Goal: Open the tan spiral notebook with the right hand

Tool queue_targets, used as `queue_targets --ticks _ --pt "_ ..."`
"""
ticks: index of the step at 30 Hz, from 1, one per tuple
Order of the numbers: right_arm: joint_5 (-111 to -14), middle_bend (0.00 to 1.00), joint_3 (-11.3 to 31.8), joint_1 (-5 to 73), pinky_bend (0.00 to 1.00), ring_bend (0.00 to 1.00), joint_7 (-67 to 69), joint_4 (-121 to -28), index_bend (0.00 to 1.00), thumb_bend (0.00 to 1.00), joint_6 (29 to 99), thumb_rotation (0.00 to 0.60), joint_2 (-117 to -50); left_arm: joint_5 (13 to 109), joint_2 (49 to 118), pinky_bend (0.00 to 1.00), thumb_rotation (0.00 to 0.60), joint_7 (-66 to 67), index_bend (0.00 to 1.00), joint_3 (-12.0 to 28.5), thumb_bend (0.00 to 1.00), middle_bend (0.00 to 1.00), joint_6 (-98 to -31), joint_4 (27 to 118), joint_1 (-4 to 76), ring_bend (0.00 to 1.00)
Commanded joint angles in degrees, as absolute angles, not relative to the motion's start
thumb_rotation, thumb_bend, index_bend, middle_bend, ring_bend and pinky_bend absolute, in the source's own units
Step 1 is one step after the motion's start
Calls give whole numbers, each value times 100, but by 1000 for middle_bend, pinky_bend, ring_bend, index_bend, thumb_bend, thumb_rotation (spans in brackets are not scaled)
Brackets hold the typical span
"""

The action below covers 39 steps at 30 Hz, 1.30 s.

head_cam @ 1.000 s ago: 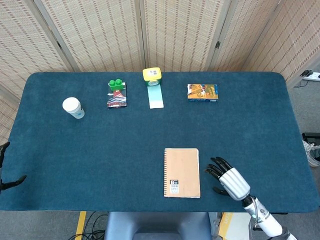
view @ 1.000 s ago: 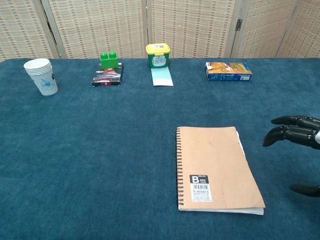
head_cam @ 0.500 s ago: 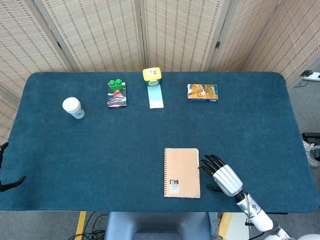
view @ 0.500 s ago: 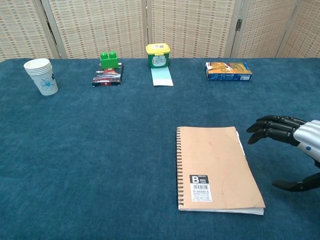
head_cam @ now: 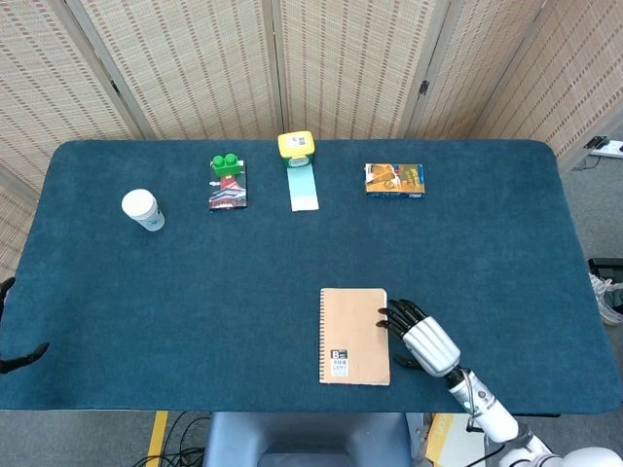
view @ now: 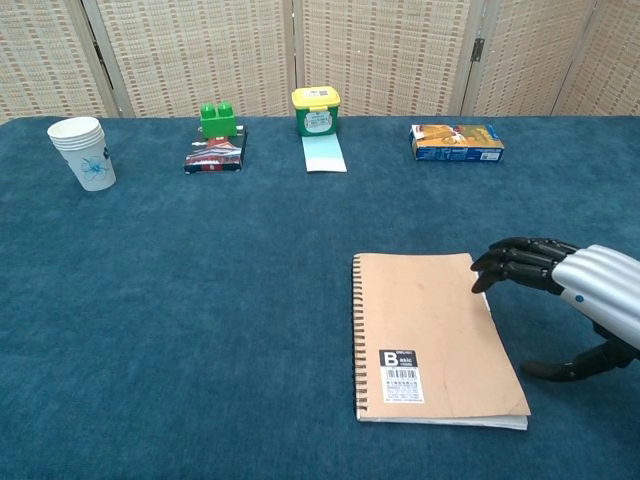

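The tan spiral notebook [head_cam: 353,335] [view: 430,335] lies closed and flat near the table's front edge, its spiral on the left and a label near its lower left corner. My right hand [head_cam: 421,339] [view: 570,298] is at the notebook's right edge, holding nothing. Its fingertips [view: 488,268] hang over the cover's upper right corner, and its thumb [view: 565,368] is spread apart just right of the book. Only a dark bit of my left hand [head_cam: 10,345] shows at the far left edge of the head view.
Along the back of the blue table [view: 200,300] stand a stack of paper cups [view: 84,152], a green block on a dark packet [view: 216,140], a yellow-lidded tub on a pale card [view: 319,122] and an orange and blue box [view: 456,141].
My right hand has moved left towards the notebook, from open table on its right to the book's right edge, fingertips now over the cover's corner. The notebook has not moved.
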<state>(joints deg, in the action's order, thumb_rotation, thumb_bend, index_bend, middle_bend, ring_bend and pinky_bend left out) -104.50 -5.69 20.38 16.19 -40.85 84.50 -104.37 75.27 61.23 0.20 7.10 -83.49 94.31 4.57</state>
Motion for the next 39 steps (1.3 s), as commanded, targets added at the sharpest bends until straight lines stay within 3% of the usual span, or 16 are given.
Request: queue_targets --ticks 1,39 --pt "-10407 210 -566 2062 161 113 1663 -4040 267 211 8414 600 -10475 7532 6132 203 600 39 92 717 103 163 -8373 9430 456 164" --pt "-10185 210 -304 2751 166 113 1999 -4198 267 208 8376 600 -10873 7374 6073 203 600 -32 93 829 104 164 -8556 9455 346 164"
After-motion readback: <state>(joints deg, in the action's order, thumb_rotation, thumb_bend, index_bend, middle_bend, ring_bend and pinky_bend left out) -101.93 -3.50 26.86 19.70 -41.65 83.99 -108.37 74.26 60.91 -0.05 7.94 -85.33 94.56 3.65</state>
